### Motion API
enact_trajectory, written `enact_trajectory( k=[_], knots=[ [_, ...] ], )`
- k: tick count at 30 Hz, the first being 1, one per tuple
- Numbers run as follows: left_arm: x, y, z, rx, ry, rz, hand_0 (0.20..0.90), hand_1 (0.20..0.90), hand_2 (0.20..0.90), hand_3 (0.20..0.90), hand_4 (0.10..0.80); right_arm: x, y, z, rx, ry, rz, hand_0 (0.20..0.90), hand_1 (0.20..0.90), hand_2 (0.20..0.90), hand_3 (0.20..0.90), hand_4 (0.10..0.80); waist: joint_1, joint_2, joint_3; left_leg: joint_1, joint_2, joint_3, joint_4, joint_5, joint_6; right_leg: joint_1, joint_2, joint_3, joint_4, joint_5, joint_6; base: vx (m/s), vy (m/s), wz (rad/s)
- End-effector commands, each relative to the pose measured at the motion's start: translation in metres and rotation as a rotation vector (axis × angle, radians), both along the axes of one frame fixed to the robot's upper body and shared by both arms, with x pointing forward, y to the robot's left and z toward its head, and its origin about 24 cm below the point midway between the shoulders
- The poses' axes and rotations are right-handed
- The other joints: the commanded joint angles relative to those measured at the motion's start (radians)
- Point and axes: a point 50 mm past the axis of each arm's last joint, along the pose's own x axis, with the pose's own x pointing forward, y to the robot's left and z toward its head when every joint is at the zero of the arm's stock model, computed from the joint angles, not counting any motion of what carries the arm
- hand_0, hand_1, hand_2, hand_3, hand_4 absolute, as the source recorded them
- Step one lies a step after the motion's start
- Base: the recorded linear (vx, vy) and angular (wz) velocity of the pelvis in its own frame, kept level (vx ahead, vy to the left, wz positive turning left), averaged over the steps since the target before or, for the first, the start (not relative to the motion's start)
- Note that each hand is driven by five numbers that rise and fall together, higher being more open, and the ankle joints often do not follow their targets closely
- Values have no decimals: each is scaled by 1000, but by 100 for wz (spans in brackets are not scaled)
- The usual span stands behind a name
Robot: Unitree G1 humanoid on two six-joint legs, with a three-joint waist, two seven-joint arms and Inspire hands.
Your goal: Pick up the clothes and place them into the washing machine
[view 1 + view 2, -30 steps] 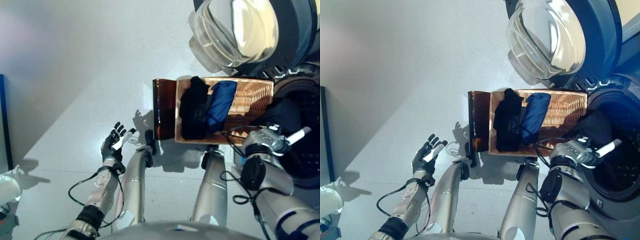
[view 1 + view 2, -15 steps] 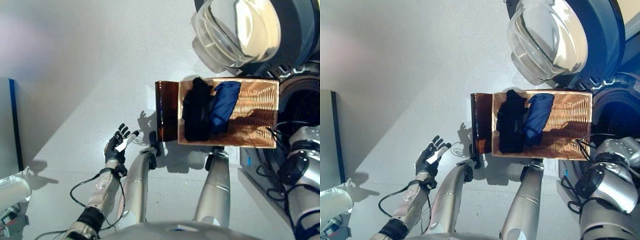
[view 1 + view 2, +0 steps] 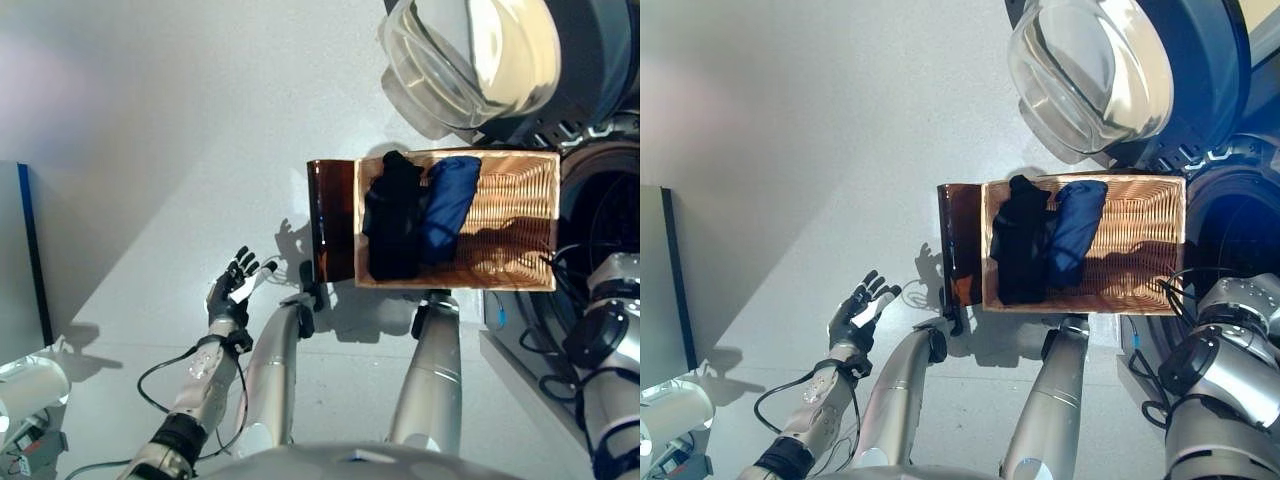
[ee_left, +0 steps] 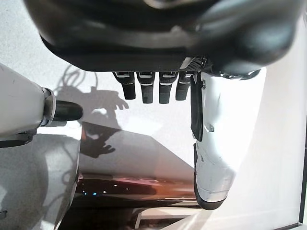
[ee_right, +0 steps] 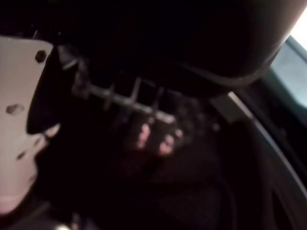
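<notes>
A black garment (image 3: 392, 225) and a blue garment (image 3: 446, 205) lie side by side in the left half of the wicker basket (image 3: 515, 170). The basket rests on the low dark brown box (image 3: 332, 225) beside the washing machine. The machine's round glass door (image 3: 470, 60) stands open above the dark drum opening (image 3: 600, 200). My right arm (image 3: 612, 330) reaches into the drum at the right edge. The right wrist view shows its white thumb (image 5: 19, 110) in the dark interior. My left hand (image 3: 232, 293) is open and empty over the floor, far left of the basket; it also shows in the left wrist view (image 4: 158, 88).
A flat panel with a blue edge (image 3: 20, 260) stands at the far left. A white rounded object (image 3: 30, 395) sits at the lower left. The pale floor (image 3: 180, 150) stretches left of the box.
My right hand has moved from in front of the basket's right end to the right, into the drum, taking a dark cloth out of sight. The left hand stays still.
</notes>
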Motion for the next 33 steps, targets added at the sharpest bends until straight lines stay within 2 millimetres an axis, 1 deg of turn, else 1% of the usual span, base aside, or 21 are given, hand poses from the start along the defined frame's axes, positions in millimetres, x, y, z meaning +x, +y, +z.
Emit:
enact_trajectory(
  k=[1, 5, 8, 9, 11, 12, 13, 14, 15, 17, 19, 21, 23, 25, 27, 29, 30, 32, 33],
  knots=[
    [-11, 20, 3, 23, -34, 86, 900, 900, 900, 900, 800, -23, -21, 28, -200, 81, -115, 900, 900, 900, 900, 800, -20, 8, -52, 37, 42, -63, 20, -62, -95, 35, 34, -12, -8, 29, -49, 0, 0, 0],
    [-10, 21, 5, 21, -41, 94, 900, 900, 900, 900, 800, -11, -13, 22, -231, 88, -29, 900, 900, 900, 900, 800, -20, 1, -46, 39, 44, -60, 21, -61, -95, 39, 36, -15, -7, 31, -52, 0, 0, 0],
    [-11, 23, 4, 11, -40, 101, 900, 900, 900, 900, 800, -6, -10, 21, -259, 92, 8, 900, 900, 900, 900, 800, -19, -3, -42, 39, 45, -60, 21, -61, -95, 42, 37, -17, -11, 34, -52, 0, 0, 0],
    [-11, 24, 5, 12, -43, 103, 900, 900, 900, 900, 800, -2, -8, 19, -290, 139, 64, 900, 900, 900, 900, 800, -17, -6, -39, 38, 45, -60, 22, -59, -95, 44, 36, -18, -12, 36, -52, 0, 0, 0],
    [-10, 27, 6, 24, -50, 106, 900, 900, 900, 900, 800, 1, -11, 13, -343, 292, 198, 900, 900, 900, 900, 800, -15, -15, -34, 39, 46, -61, 23, -56, -95, 46, 37, -19, -12, 39, -53, -25, -19, 3],
    [-10, 27, 7, 29, -59, 101, 900, 900, 900, 900, 800, 4, -9, 11, -375, 362, 254, 900, 900, 900, 900, 800, -13, -18, -31, 40, 47, -61, 22, -55, -94, 48, 38, -19, -12, 39, -55, -31, -24, 1],
    [-9, 28, 9, 37, -67, 97, 900, 900, 900, 900, 800, 8, -5, 5, -416, 460, 335, 900, 900, 900, 900, 800, -12, -22, -27, 42, 48, -60, 23, -53, -95, 52, 38, -21, -13, 41, -57, 0, 0, 0],
    [-9, 28, 9, 39, -73, 99, 900, 900, 900, 900, 800, 13, 0, 4, -440, 471, 364, 900, 900, 900, 900, 800, -14, -24, -23, 44, 49, -60, 23, -52, -94, 54, 40, -21, -12, 41, -58, -31, -18, -2],
    [-9, 29, 11, 39, -83, 99, 900, 900, 900, 900, 800, 17, 4, -1, -478, 522, 415, 900, 900, 900, 900, 800, -13, -26, -19, 43, 50, -59, 25, -50, -94, 55, 40, -22, -12, 41, -59, -21, -17, -4],
    [-9, 31, 11, 47, -85, 105, 900, 900, 900, 900, 800, 25, 19, -15, -501, 571, 487, 900, 900, 900, 900, 800, -15, -34, -14, 47, 52, -61, 29, -49, -94, 59, 42, -23, -10, 41, -61, -17, -13, -5],
    [-7, 30, 11, 51, -84, 108, 900, 900, 900, 900, 800, 34, 34, -25, -535, 620, 560, 900, 900, 900, 900, 800, -16, -39, -11, 52, 54, -61, 30, -48, -94, 65, 44, -24, -10, 44, -63, -17, -5, -9],
    [-6, 30, 10, 56, -84, 113, 900, 900, 900, 900, 800, 41, 49, -35, -544, 631, 613, 900, 900, 900, 900, 800, -20, -45, -9, 57, 55, -60, 30, -48, -95, 73, 46, -28, -13, 44, -64, -8, -3, -4],
    [-5, 30, 11, 57, -86, 117, 900, 900, 900, 900, 800, 45, 63, -46, -543, 644, 659, 900, 900, 900, 900, 800, -22, -49, -9, 61, 55, -62, 31, -47, -94, 79, 48, -31, -13, 44, -66, -5, -5, 4],
    [-4, 31, 11, 59, -91, 125, 900, 900, 900, 900, 800, 48, 72, -52, -560, 675, 701, 900, 900, 900, 900, 800, -23, -54, -8, 66, 55, -64, 28, -45, -95, 86, 49, -32, -17, 45, -67, 0, 0, 0],
    [-5, 32, 11, 57, -93, 135, 900, 900, 900, 900, 800, 52, 80, -55, -603, 700, 751, 900, 900, 900, 900, 800, -24, -58, -6, 66, 56, -62, 27, -43, -94, 89, 51, -34, -21, 49, -67, 0, 0, 0],
    [-5, 35, 13, 60, -98, 149, 900, 900, 900, 900, 800, 55, 87, -56, -671, 766, 802, 900, 900, 900, 900, 800, -27, -63, -4, 64, 56, -62, 26, -41, -93, 89, 52, -36, -24, 53, -68, 0, 0, 0],
    [-5, 37, 14, 62, -104, 162, 900, 900, 900, 900, 800, 57, 90, -53, -722, 796, 817, 900, 900, 900, 900, 800, -27, -65, -3, 63, 56, -62, 26, -39, -93, 87, 53, -36, -25, 54, -69, 0, 0, 0],
    [-5, 39, 15, 67, -110, 171, 900, 900, 900, 900, 800, 57, 94, -52, -767, 828, 828, 900, 900, 900, 900, 800, -29, -68, -1, 61, 58, -62, 31, -42, -92, 85, 54, -36, -21, 53, -68, 43, -4, -1],
    [-6, 41, 15, 69, -111, 179, 900, 900, 900, 900, 800, 59, 97, -49, -808, 846, 837, 900, 900, 900, 900, 800, -27, -68, -7, 69, 61, -70, 40, -74, -98, 90, 60, -31, -7, 23, -60, -26, 1, -4]
  ],
)
